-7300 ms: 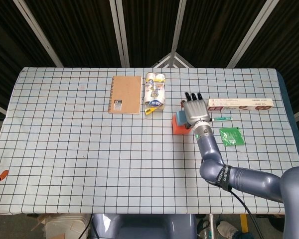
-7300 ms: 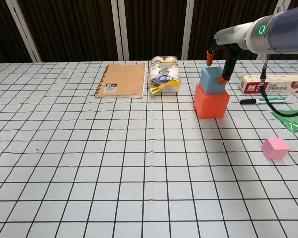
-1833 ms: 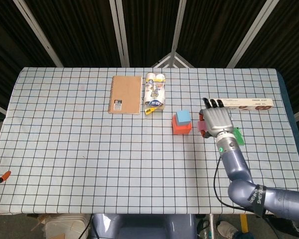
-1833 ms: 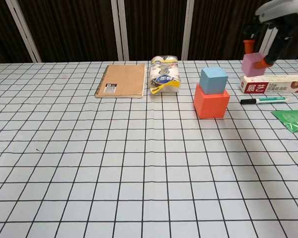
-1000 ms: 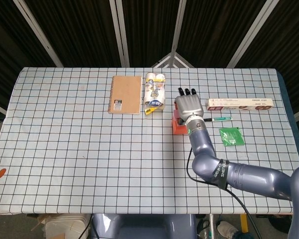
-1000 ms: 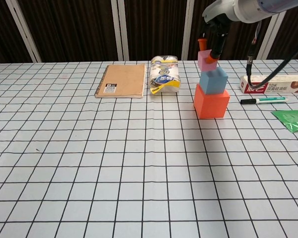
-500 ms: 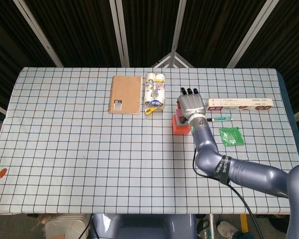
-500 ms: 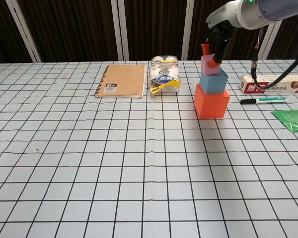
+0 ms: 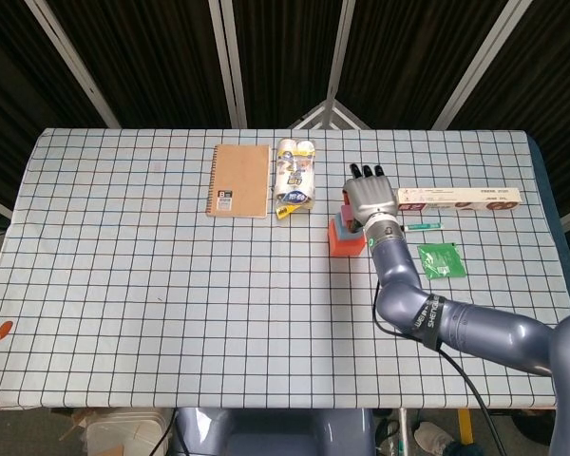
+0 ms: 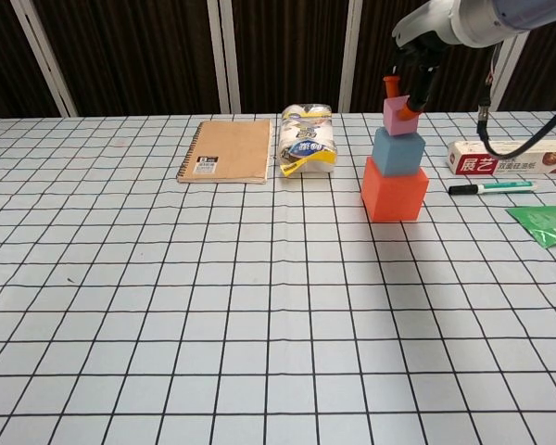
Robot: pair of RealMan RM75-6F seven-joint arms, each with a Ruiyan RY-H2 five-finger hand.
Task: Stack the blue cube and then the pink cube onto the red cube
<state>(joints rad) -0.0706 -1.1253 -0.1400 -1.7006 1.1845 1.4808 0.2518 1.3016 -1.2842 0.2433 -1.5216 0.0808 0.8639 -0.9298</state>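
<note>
The right robot hand (image 10: 406, 85) pinches the pink cube (image 10: 400, 116) between orange-tipped fingers (image 10: 389, 85), holding it on top of the blue cube (image 10: 398, 150), which sits on the red cube (image 10: 394, 191). Whether the pink cube fully rests on the blue one or hangs just above it cannot be told. In the head view the right robot hand (image 9: 367, 200) covers part of the stack, with much of the red cube (image 9: 342, 242) and edges of the blue and pink cubes showing. The stack stands on the checked bench (image 10: 213, 306). To its left lie a notebook (image 10: 226, 150) and a packet of tissues (image 10: 307, 139); to its right are a long box (image 10: 510, 157), a marker (image 10: 490, 187) and a green packet (image 10: 545, 222). Of the left robot hand, only an orange-tipped finger shows, at the left edge of the head view.
</note>
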